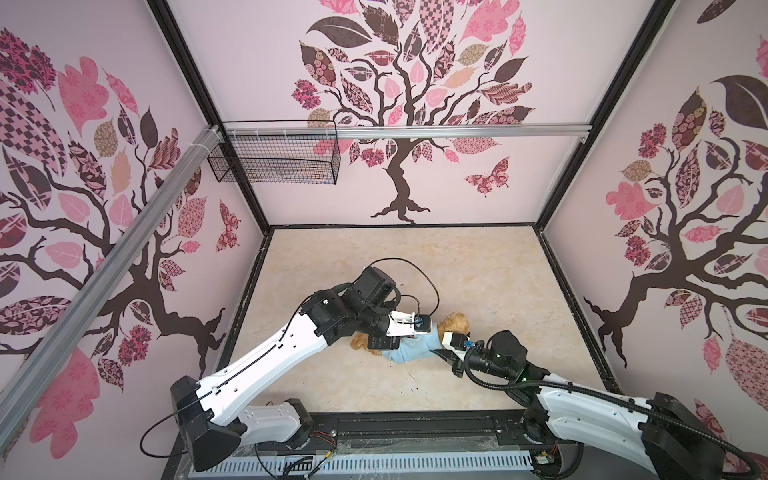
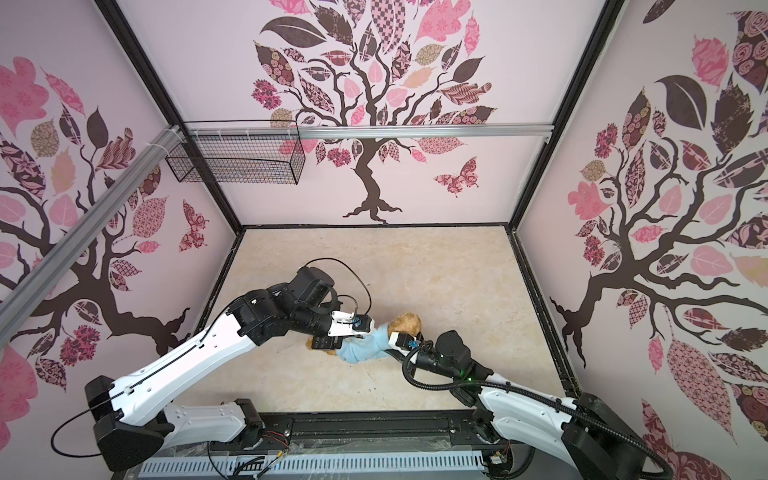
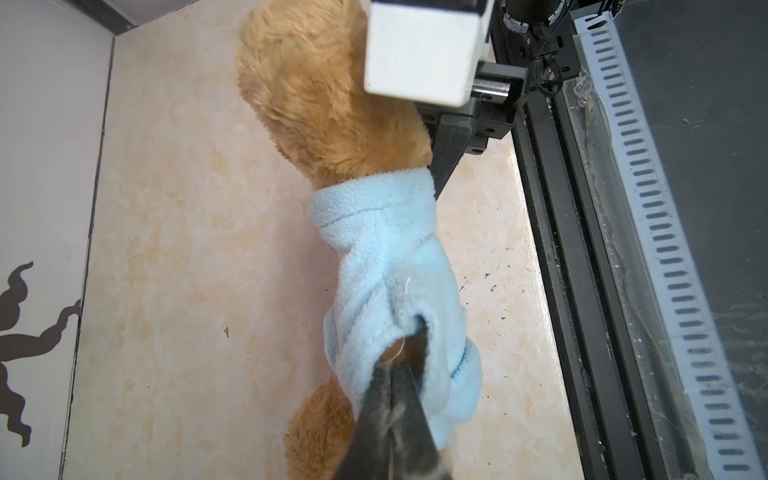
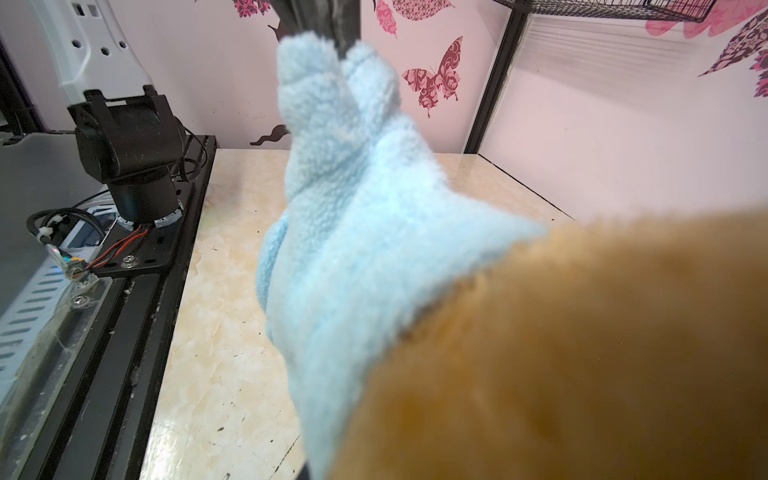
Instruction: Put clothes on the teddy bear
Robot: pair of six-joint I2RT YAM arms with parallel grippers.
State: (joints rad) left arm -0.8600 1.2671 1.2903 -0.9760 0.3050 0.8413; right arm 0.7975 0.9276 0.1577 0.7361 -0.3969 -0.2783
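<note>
The golden-brown teddy bear (image 1: pixel 455 322) (image 2: pixel 405 324) is held up over mid-table by my grippers, with a light-blue fleece shirt (image 1: pixel 411 349) (image 3: pixel 386 257) round its body. Head (image 3: pixel 316 95) and one leg stick out. My left gripper (image 3: pixel 390 368) is shut, its tips in a sleeve opening where brown fur shows, and it pinches the shirt's cloth. My right gripper (image 1: pixel 440 353) reaches in by the neck; one of its fingers (image 3: pixel 449 158) touches the collar. In the right wrist view its jaws are buried under the bear (image 4: pixel 582 353) and the shirt (image 4: pixel 353 208), which stretches taut toward the left gripper's fingers (image 4: pixel 332 20).
A black wire basket (image 1: pixel 274 153) hangs on the back-wall rail at the left. The marbled table (image 1: pixel 478 270) is boxed in by patterned walls on three sides. A black rail (image 1: pixel 415 428) carrying both arm bases runs along the front edge.
</note>
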